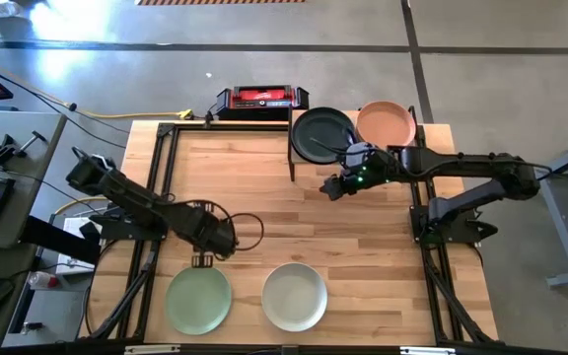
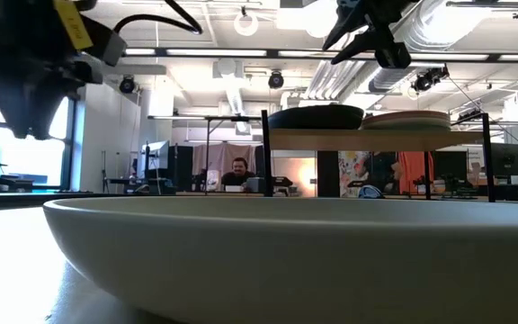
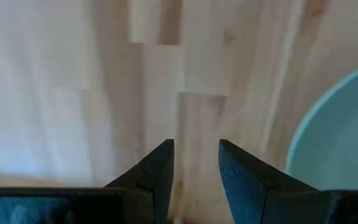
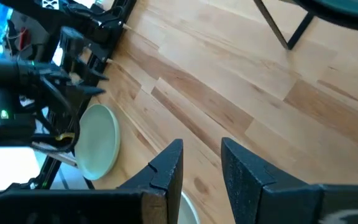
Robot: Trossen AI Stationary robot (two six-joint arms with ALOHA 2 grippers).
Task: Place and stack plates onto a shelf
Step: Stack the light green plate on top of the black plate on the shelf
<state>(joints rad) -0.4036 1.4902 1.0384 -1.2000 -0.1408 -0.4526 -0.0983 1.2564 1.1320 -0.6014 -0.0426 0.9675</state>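
Two plates, black (image 1: 322, 134) and salmon (image 1: 387, 123), sit on the shelf (image 1: 292, 158) at upper right. Both empty end effectors, left (image 1: 203, 260) and right (image 1: 329, 189), stand narrowly parted; green (image 1: 198, 300) and off-white (image 1: 295, 296) plates lie on the worktop (image 1: 264, 187) at bottom centre.

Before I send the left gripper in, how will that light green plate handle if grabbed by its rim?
The light green plate looks rigid, so it should lift flat. Its matte, shallow rim probably offers thin purchase and may slip. Lying flat on the table, it likely slides when nudged.
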